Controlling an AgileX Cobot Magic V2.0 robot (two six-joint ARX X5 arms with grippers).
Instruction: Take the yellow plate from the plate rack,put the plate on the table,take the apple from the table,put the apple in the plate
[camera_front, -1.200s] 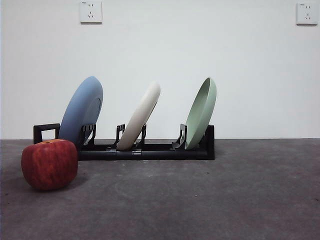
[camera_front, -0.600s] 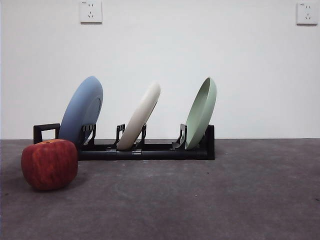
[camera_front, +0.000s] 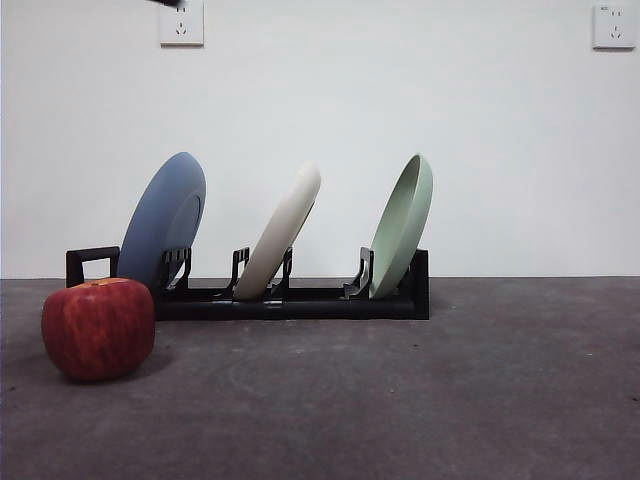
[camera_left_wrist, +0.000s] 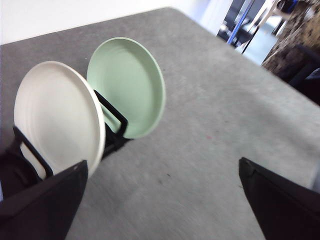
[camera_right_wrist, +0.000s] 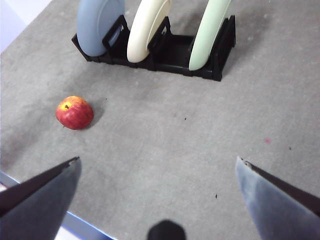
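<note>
In the plate rack (camera_front: 290, 300), the yellow plate (camera_front: 283, 232) stands untouched; the apple (camera_front: 98, 328) lies on the table (camera_front: 420, 400). Left gripper (camera_left_wrist: 162, 200) and right gripper (camera_right_wrist: 157, 192) hover, jaws apart; every step remains.

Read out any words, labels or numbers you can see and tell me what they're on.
No text can be read.
Left wall socket: tiny mark at its top corner, too small to read.
Right wall socket: the same.
Plates, plate rack and apple: no markings.

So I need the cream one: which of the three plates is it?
The middle plate in the rack, between the blue plate and the green plate.
</note>
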